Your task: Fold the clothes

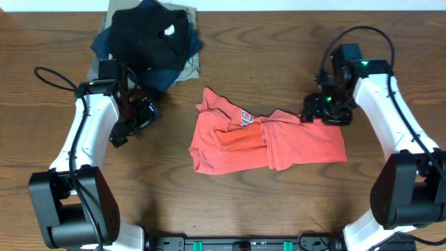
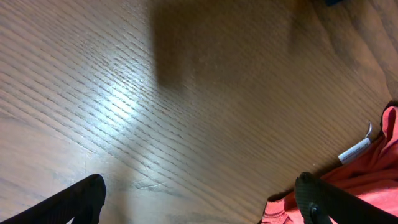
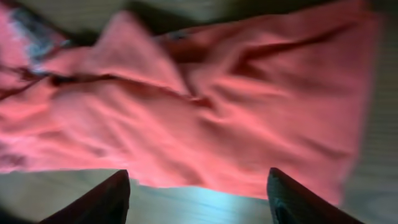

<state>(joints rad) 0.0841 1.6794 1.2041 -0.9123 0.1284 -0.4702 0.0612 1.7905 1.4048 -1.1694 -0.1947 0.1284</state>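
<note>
Clothes (image 1: pixel 268 143) sprawl crumpled across the middle of the wooden surface (image 1: pixel 279 56): one red-orange T-shirt bunched in loose folds, white lettering peeking out near the collar. Dark garments (image 1: pixel 150 38) sit heaped at the far left. Right hand (image 1: pixel 324 108) hovers at the shirt's far right corner, fingers parted, gripping nothing. Left hand (image 1: pixel 139 118) hangs wide over bare wood, near the shirt's left side.

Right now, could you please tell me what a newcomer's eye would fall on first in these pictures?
The red-orange T-shirt lies crumpled at the middle of the wooden table. A heap of dark garments sits at the far left corner. The right gripper hangs open at the shirt's right end, and the left gripper stands open over bare wood.
</note>
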